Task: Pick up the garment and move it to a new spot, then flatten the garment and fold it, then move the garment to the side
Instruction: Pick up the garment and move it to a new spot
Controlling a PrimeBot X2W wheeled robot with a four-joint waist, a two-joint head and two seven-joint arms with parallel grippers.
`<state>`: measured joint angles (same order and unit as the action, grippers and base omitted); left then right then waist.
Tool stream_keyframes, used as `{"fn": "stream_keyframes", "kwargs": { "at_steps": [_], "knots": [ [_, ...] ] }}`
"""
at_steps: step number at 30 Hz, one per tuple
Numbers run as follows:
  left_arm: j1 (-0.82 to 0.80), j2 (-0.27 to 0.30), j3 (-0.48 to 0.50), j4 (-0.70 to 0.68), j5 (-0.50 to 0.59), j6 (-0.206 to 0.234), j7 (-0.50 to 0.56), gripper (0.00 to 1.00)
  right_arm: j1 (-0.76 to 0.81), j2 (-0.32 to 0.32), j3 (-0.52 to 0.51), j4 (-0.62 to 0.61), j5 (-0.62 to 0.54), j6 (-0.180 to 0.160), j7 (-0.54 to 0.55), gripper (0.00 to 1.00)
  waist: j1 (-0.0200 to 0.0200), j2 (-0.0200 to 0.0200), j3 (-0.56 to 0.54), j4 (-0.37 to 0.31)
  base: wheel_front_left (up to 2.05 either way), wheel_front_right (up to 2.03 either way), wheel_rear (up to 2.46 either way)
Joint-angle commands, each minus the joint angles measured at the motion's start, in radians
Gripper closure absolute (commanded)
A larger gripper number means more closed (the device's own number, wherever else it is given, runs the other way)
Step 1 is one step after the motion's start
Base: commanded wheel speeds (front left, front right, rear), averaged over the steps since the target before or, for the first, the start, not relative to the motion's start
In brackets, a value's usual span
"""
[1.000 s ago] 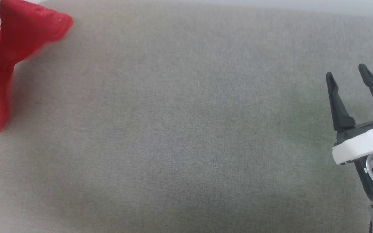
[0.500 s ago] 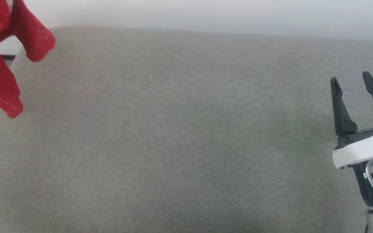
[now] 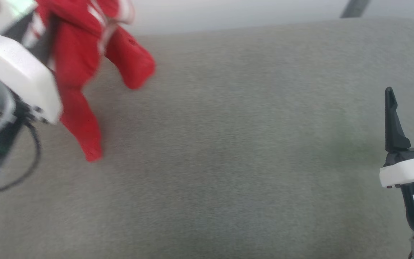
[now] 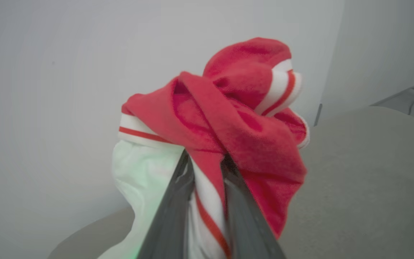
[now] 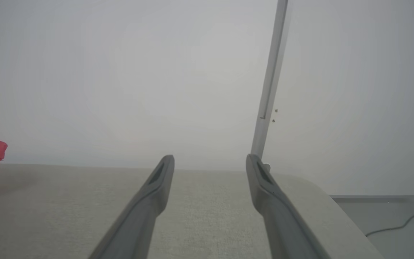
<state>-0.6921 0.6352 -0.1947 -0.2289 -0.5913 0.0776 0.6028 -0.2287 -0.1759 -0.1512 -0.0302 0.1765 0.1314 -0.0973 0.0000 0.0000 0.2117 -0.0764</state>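
Shirt [image 4: 243, 118], judged light and limp, hangs bunched from left gripper [image 4: 205, 160], fingers clamped on its striped trim; right gripper [image 3: 410, 94] fingers stand apart, empty, free to take a hem.

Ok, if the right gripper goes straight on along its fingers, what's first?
Nothing near: the right gripper is open, pointing over the grey surface toward the pale wall; depth unclear.
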Motion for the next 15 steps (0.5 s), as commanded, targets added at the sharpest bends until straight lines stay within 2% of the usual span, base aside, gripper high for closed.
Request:
{"fn": "stream_keyframes", "kwargs": {
  "at_steps": [1,8,15],
  "knots": [
    [0.025,-0.01,-0.014,-0.015,0.004,0.011,0.013,1.0,0.011,0.009,-0.003,0.003,0.0,-0.001,-0.012,0.0,0.0,0.0,0.018,-0.05,0.0,0.0,0.0],
    [0.134,-0.059,-0.132,-0.021,0.003,0.027,0.089,1.0,0.02,0.044,0.009,0.044,0.007,-0.001,-0.04,0.0,0.0,0.0,0.045,-0.129,0.0,0.0,0.0],
    [0.237,-0.1,-0.254,0.129,0.044,0.022,0.089,1.0,0.009,0.064,0.056,0.103,0.016,-0.001,-0.074,0.0,0.0,0.0,0.061,-0.168,0.0,0.0,0.0]
  ]
}}
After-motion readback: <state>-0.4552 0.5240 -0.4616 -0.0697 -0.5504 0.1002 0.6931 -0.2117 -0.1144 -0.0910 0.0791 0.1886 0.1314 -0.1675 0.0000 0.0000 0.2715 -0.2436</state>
